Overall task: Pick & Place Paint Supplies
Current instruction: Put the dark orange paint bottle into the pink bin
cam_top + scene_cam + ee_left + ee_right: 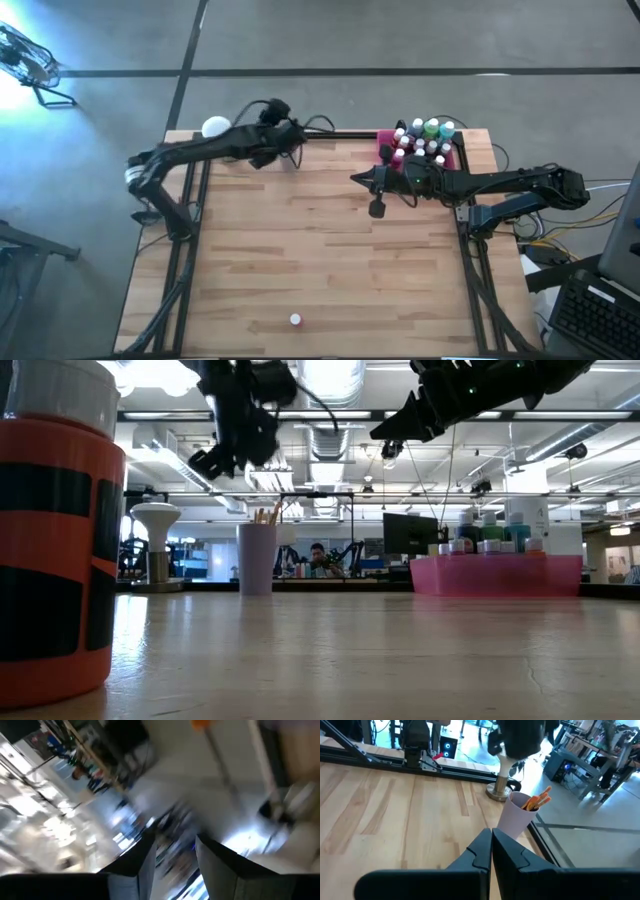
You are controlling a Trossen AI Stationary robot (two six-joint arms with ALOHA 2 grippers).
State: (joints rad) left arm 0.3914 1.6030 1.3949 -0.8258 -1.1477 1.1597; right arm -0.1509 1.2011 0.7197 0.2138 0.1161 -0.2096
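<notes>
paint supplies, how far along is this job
Done: many paint bottles stand in the pink tray, brushes in the lilac cup. In hand: nothing visible; left claw is parted above the cup, right claw shut. Left: one bottle at the near edge.

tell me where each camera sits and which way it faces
High: above, straight down on the table, both arms.
Low: table height, level toward the lilac cup and pink tray; arms overhead.
Left wrist: blurred room beyond its parted fingers.
Right wrist: down across the table past its shut fingers to the cup with brushes.
Shared: low and right wrist both show the cup.
</notes>
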